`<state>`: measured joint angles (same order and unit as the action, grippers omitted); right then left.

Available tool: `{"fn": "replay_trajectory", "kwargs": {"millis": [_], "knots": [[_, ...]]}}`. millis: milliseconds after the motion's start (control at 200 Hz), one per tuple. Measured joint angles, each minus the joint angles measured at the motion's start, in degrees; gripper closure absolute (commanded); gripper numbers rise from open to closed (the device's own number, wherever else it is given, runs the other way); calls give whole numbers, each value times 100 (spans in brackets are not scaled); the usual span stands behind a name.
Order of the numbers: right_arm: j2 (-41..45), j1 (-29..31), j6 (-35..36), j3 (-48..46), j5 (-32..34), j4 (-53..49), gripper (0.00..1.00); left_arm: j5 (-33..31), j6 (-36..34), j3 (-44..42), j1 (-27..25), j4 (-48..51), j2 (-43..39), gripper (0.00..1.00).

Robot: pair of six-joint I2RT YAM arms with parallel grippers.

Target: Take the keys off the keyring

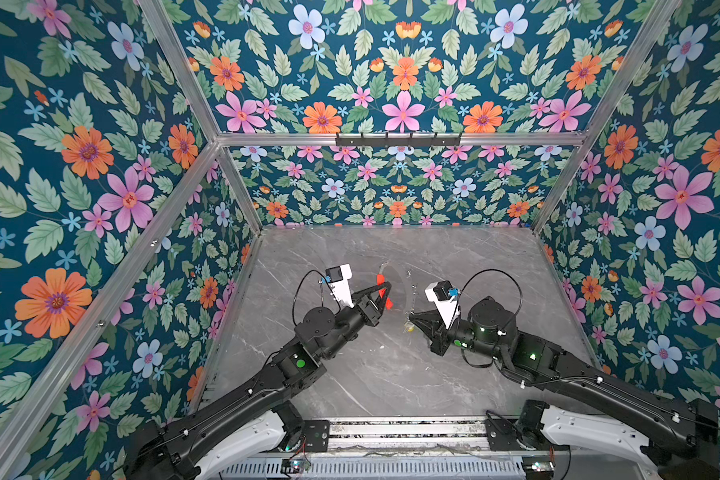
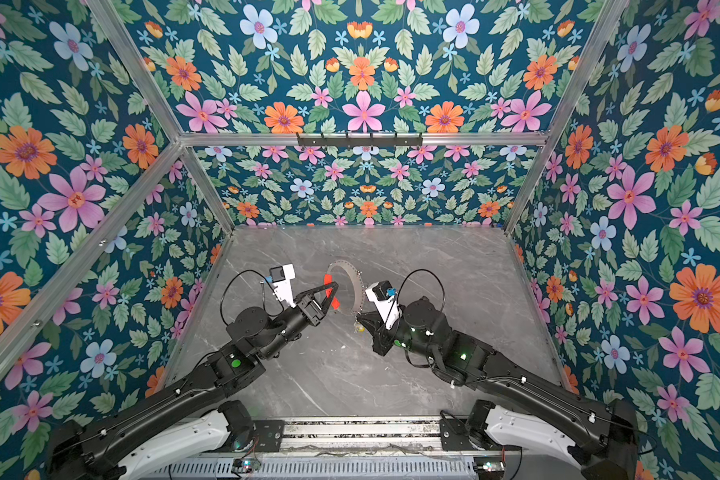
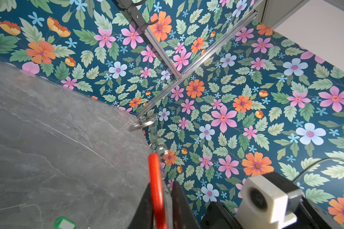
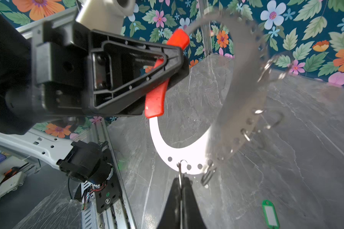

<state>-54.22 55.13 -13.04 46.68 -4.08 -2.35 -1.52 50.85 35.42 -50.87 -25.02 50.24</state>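
Red sleeve (image 3: 154, 178) of the keyring (image 4: 187, 156) is straddled by the left gripper (image 3: 161, 206); clamping cannot be told. A small loop (image 4: 179, 170), threaded through the keyring straight ahead, is pinched by the right gripper (image 4: 180, 190).

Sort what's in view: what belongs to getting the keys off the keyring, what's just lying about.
Job: keyring, held by its red sleeve in the left gripper; right gripper, shut on a small loop at its rim; yellow tag beside it; green tag, loose on the tabletop.
Lying about: other small loops on the keyring; hook rail on back wall.
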Motion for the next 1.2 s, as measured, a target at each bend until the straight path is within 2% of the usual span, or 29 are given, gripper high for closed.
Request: {"fn": "replay_trajectory", "kwargs": {"millis": [70, 310, 650, 835, 1055, 1200], "knots": [[66, 0, 20, -63, 17, 127, 100, 7, 24, -61, -2, 0, 2, 68], [184, 0, 151, -131, 85, 254, 100, 164, 291, -319, -2, -15, -39, 65], [190, -247, 273, -46, 92, 280, 100, 640, 743, -815, -7, -22, -203, 47], [162, -625, 249, 48, -444, 247, 100, 837, 769, -1001, -13, 210, -487, 42], [162, -859, 273, 262, -1080, 7, 100, 927, 743, -1257, -13, 774, -1123, 41], [186, -979, 319, 380, -1495, -240, 100, 946, 448, -1078, -13, 1320, -1460, 41]]}}
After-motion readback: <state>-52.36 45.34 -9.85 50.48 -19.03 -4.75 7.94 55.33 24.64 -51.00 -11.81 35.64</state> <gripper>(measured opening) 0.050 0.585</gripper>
